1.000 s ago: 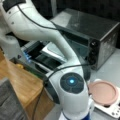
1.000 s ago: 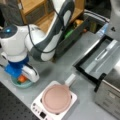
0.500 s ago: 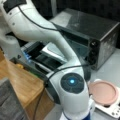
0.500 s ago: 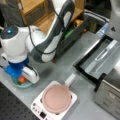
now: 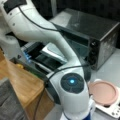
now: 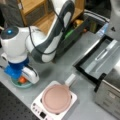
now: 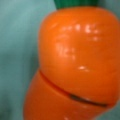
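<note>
Underneath, grey table (image 6: pixel 82 100) bears a toaster oven (image 6: pixel 110 92).

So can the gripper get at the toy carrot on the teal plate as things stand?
Probably yes: the gripper is low over the teal plate, and the toy carrot fills the wrist view, nothing between.

Open grey tabletop (image 6: pixel 62 67) between pink-topped hot plate, open oven door (image 6: pixel 100 60) and green crate (image 6: pixel 72 32).
</note>
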You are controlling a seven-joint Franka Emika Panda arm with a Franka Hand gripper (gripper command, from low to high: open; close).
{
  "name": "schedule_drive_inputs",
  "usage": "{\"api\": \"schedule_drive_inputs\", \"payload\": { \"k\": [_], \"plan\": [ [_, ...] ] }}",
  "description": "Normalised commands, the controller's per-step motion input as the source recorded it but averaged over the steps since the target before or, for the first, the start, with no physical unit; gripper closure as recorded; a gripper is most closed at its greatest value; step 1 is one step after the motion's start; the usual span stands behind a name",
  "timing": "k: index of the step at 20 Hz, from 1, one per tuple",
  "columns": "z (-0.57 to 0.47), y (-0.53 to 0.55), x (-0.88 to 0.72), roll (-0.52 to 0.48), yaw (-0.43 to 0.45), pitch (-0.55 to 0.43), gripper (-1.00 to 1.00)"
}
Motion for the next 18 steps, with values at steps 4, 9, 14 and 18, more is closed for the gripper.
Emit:
{"api": "schedule_drive_inputs", "payload": {
  "k": [4,9,14,18],
  "plan": [
    [-0.19,0.02,-0.18,0.032,0.037,-0.167,-1.00],
    [-0.19,0.02,-0.18,0.032,0.037,-0.166,-1.00],
    [-0.19,0.02,-0.18,0.032,0.037,-0.166,-1.00],
    [-0.19,0.02,-0.18,0.032,0.037,-0.165,-1.00]
  ]
}}
